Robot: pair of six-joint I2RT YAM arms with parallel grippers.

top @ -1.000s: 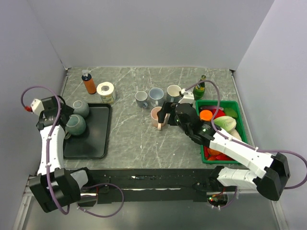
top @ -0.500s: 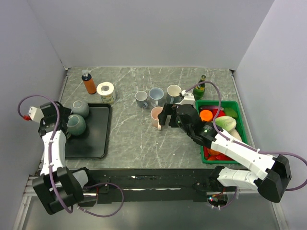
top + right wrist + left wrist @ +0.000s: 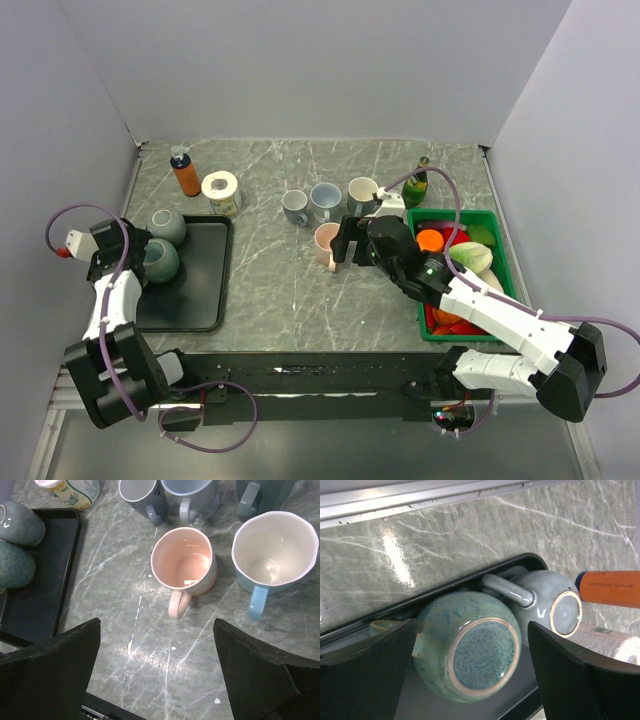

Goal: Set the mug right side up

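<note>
From above, a teal mug point(image 3: 160, 260) and a grey mug point(image 3: 168, 226) stand upside down in the far left corner of the black tray point(image 3: 190, 300). The left gripper point(image 3: 133, 255) is at the tray's left edge, and the right gripper point(image 3: 345, 243) is well to the tray's right, by a pink mug point(image 3: 322, 238).

In the left wrist view, the jaws are spread to either side of the teal mug, which sits base up on the tray; contact cannot be judged.

In the right wrist view, the fingers are wide apart and empty, and the pink mug stands upright to the right of the tray.

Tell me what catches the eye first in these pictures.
Two mugs sit upside down on the black tray at left: a speckled teal mug, framed by the open left gripper, and a grey mug beside it. At centre, upright mugs cluster, the pink mug below the open right gripper; a green bin of produce stands at right.
</note>
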